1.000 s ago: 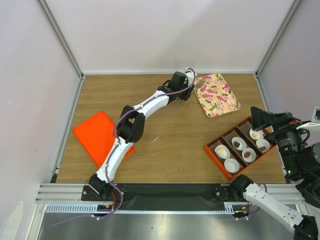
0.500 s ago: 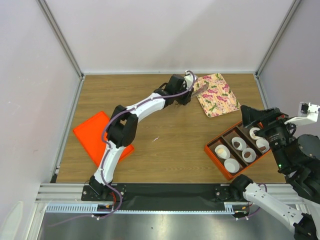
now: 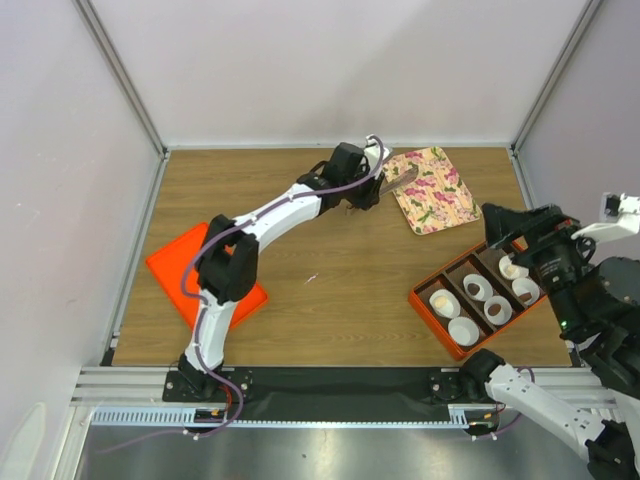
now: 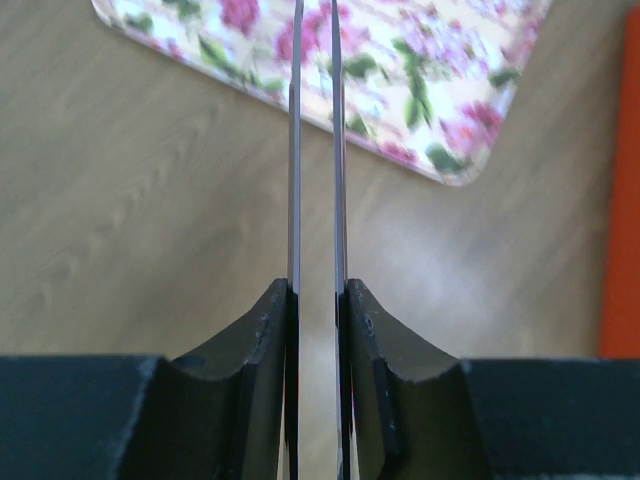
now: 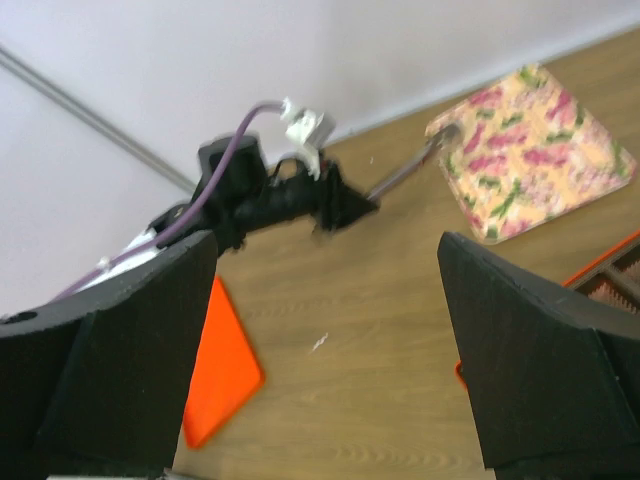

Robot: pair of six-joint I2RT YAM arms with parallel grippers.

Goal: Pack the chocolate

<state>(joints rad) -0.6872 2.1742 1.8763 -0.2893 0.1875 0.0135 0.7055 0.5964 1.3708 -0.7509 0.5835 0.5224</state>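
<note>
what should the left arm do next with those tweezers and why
Probably ease the left hand forward so the tweezers reach farther over the floral tray. Their tips sit only just over its edge, and one white cup in the orange box looks unfilled. No loose piece shows on the tray's pattern, so it's a guess.
</note>
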